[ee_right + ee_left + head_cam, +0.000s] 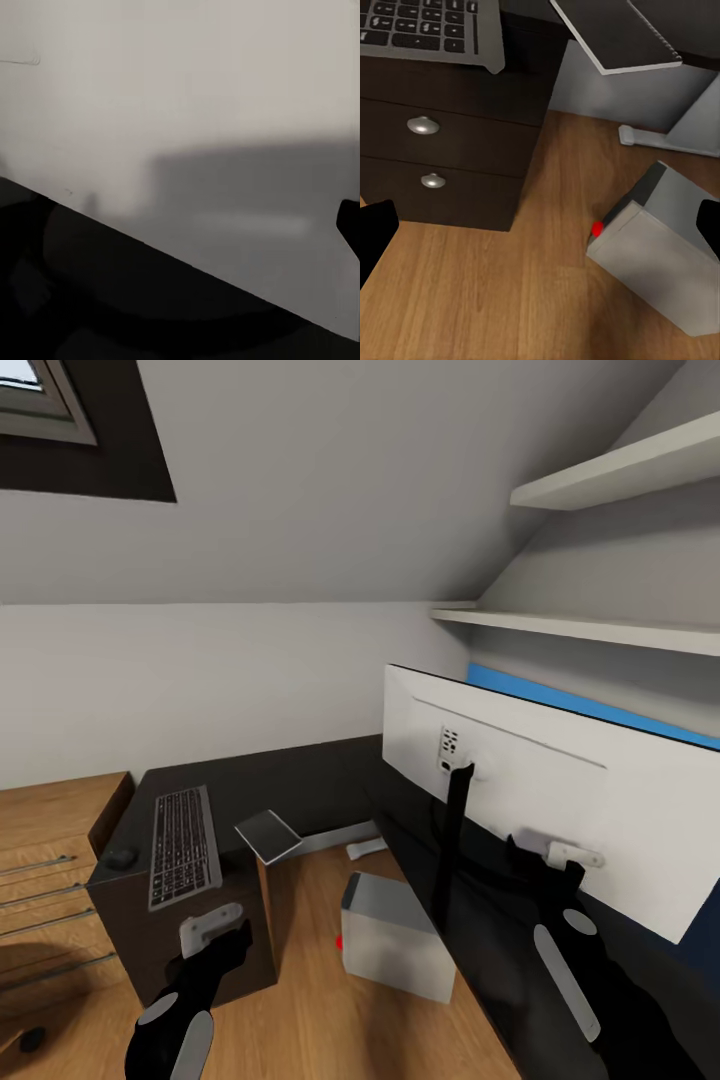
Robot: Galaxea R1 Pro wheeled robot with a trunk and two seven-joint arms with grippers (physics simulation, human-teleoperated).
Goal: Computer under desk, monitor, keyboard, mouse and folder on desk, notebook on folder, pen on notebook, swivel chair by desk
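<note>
The monitor [560,800] stands on the black L-shaped desk [300,780] with its white back toward the camera, on a thin black stand [452,840]. The right end effector [560,870] is right up against the lower edge of that white panel; in the right wrist view there's just one black fingertip [349,221] at the edge, so whether it's apart or together can't be told. The left end effector [215,935] hangs low in front of the drawer unit [442,150], and its fingers [375,232] sit wide apart at the two sides of the left wrist view with nothing between them.

The keyboard [184,846] lies on the desk's short leg, with the mouse [122,857] just beside it near the desk edge. The grey notebook [268,834] overhangs the desk's corner, tilted. The computer [395,938] sits on the wooden floor [300,980] under the desk, red light showing, and a small whitish thing [366,848] lies on the floor behind it. An oak drawer chest [50,860] sits beside the desk.
</note>
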